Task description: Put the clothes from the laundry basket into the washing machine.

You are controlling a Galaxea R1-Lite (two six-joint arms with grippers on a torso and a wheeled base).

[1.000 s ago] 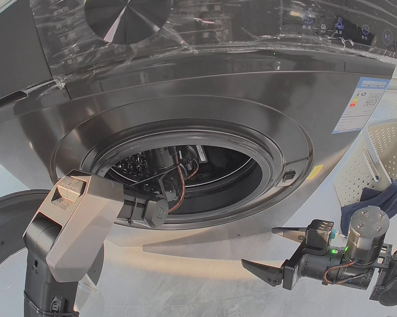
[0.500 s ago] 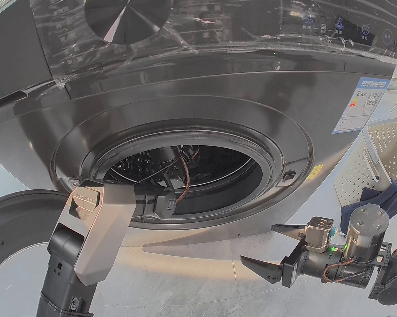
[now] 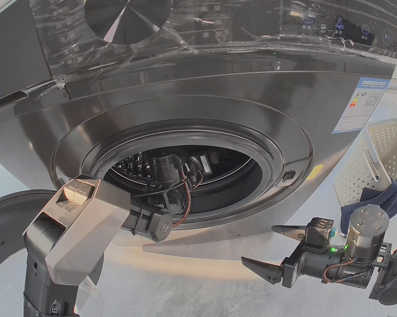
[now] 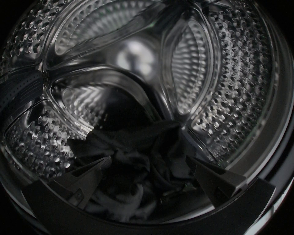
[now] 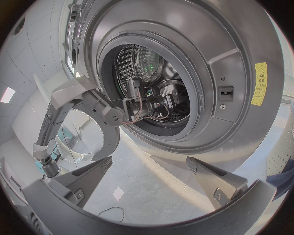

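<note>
Your left jaws are inside the washing machine (image 3: 200,94), past the round opening in the middle of the head view. They are spread wide, and nothing is between them. Their fingertips (image 4: 88,177) hang just above a heap of clothes (image 4: 134,171) that lies in the low part of the shiny drum (image 4: 242,76). I cannot tell if the tips touch the heap. The heap is mostly dark cloth, all crumpled, with some white cloth mixed in.

Your right jaws are outside, at the lower right of the head view, over the grey floor (image 3: 178,302) in front of the machine. They are wide apart too, and they hold nothing. Their fingertips (image 3: 262,269) point toward the left of the frame and touch nothing.

The laundry basket (image 3: 392,142) is at the right edge of the head view, just beside the machine. It is white with lots of little holes. A dark blue cloth (image 3: 387,200) hangs over its near rim, just behind your right arm.

The machine's door (image 3: 1,223) stands open at the lower left of the head view. It has a round see-through window.
</note>
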